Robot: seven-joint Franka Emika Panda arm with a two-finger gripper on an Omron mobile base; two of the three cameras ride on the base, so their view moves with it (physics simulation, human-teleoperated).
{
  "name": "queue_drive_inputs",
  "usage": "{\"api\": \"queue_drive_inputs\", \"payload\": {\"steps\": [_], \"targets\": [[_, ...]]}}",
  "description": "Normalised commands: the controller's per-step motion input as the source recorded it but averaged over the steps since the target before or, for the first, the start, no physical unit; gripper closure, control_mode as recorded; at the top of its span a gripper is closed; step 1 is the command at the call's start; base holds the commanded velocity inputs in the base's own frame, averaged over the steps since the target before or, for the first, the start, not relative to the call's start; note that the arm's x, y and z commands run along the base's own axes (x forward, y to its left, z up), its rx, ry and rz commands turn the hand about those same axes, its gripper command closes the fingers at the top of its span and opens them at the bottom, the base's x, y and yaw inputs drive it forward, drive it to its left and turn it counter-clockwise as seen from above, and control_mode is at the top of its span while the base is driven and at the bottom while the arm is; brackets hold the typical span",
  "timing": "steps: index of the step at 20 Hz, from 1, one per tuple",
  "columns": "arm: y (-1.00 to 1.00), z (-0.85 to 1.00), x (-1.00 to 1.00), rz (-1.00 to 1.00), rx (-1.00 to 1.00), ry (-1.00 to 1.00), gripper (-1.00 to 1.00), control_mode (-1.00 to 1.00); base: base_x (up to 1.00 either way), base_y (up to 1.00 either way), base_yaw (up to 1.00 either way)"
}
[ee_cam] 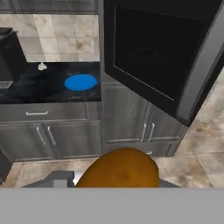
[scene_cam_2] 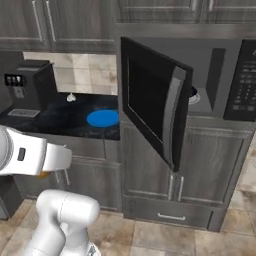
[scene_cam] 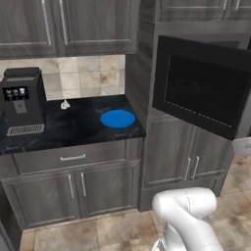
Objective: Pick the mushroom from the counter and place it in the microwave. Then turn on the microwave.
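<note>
The orange-brown mushroom sits very close at the bottom of the hand view, and my gripper is shut on it, its fingertips hidden behind the cap. In the right base view a sliver of the mushroom peeks out under my white hand at the left, well back from the counter. The microwave stands with its door swung open to the left, and its turntable and button panel show. From the left, the door hides the cavity.
On the black counter lie a blue plate and a small whitish garlic-like lump, with a black coffee machine at the left. Grey cabinets stand below and above. The open door juts out over the tiled floor.
</note>
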Motion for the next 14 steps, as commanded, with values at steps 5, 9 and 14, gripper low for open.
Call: {"api": "queue_drive_inputs", "payload": {"steps": [5, 9, 14], "targets": [[0.0, 0.0, 0.0, 0.0, 0.0, 0.0, 1.0, 1.0, -0.01, -0.79, 0.0], [0.0, 0.0, 0.0, 0.0, 0.0, 0.0, 1.0, 1.0, -0.02, -0.86, 0.0], [0.0, 0.0, 0.0, 0.0, 0.0, 0.0, 1.0, 1.0, 0.0, -0.76, 0.04]]}}
